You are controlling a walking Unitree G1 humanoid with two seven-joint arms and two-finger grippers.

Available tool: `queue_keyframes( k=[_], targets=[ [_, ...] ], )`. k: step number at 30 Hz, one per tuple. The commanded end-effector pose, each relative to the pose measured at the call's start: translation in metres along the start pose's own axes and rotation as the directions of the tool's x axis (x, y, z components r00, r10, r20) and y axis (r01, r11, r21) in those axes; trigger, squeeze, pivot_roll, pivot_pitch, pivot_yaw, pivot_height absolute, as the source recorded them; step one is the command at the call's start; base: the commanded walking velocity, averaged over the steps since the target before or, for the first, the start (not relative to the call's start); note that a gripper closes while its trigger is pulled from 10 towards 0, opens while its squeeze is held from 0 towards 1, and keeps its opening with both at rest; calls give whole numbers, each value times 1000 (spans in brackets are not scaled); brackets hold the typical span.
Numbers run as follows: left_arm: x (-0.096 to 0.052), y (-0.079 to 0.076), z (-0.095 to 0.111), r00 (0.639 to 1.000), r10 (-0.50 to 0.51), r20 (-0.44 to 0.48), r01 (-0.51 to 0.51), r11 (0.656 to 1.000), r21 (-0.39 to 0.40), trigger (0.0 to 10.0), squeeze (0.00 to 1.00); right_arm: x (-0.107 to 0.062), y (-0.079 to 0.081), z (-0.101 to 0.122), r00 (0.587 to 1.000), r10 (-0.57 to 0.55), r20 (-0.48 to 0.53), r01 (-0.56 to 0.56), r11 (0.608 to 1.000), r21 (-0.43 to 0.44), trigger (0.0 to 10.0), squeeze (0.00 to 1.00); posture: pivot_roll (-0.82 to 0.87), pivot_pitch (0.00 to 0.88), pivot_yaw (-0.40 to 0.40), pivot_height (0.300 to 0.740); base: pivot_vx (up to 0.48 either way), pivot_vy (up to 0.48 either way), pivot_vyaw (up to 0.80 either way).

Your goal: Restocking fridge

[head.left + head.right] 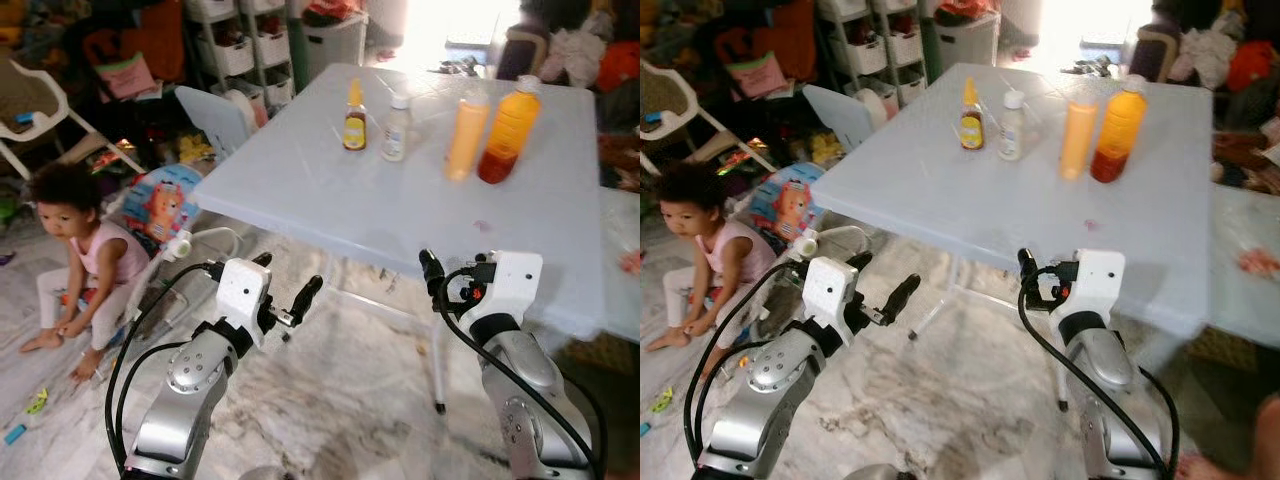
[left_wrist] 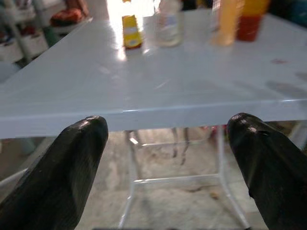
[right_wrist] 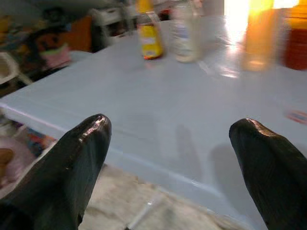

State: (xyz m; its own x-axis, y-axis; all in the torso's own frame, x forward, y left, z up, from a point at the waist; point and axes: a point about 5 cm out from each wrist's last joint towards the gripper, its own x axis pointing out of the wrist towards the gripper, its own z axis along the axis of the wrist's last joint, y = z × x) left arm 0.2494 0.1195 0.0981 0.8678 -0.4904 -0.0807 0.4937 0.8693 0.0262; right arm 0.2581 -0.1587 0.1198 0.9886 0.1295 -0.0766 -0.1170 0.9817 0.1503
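**Both hands empty at the near edge of the surface, four bottles at its far side**

The pale blue surface [image 1: 330, 190] served as the landmark. Four bottles stood upright in a row toward its far side, well apart from both hands. Leftmost was a small yellow-capped sauce bottle [image 1: 354, 117] with dark contents. Just beside it stood a small clear bottle with a white cap [image 1: 396, 129]. Further right was a tall pale-orange bottle [image 1: 467, 136], and close beside that a tall orange juice bottle [image 1: 509, 131], darker red at its base.

The left hand [image 1: 285, 290] hung level with and in front of the surface's near edge, over the marbled floor [image 1: 330, 400]. Its two black fingers [image 2: 72, 167] were spread wide with nothing between them, and its wrist view looked at the edge from slightly above.

The right hand [image 1: 432, 272] was raised at about the level of the near edge, toward the right of the surface. Its fingers [image 3: 67, 167] were likewise spread apart and held nothing.

A child [image 1: 75, 250] sat on the floor left of the surface, near a white chair [image 1: 40, 120]. Storage shelves [image 1: 245, 50] stood beyond the far left corner.
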Motion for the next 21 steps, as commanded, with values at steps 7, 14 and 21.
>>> queue_keyframes(
  k=[7, 14, 21],
  targets=[
    [3, -2, 5, 1000, -14, 18, 14, 1000, 12, 10000, 0, 3, -18, 5, 995, -99, 16, 100, 992, -71, 10000, 0, -57, 0, 40, 740, 480, 0, 0],
    [3, -2, 5, 999, -11, 31, 11, 1000, 8, 10000, 0, 7, -21, 0, 992, -124, -14, 120, 977, -179, 10000, 0, -56, 0, 36, 740, 328, 0, 0],
    [5, 1, 9, 997, 38, 66, -38, 999, 9, 10000, 0, 10, -14, -3, 993, -119, 2, 116, 969, -219, 10000, 0, -57, 0, 33, 740, 0, 0, 0]
  ],
)
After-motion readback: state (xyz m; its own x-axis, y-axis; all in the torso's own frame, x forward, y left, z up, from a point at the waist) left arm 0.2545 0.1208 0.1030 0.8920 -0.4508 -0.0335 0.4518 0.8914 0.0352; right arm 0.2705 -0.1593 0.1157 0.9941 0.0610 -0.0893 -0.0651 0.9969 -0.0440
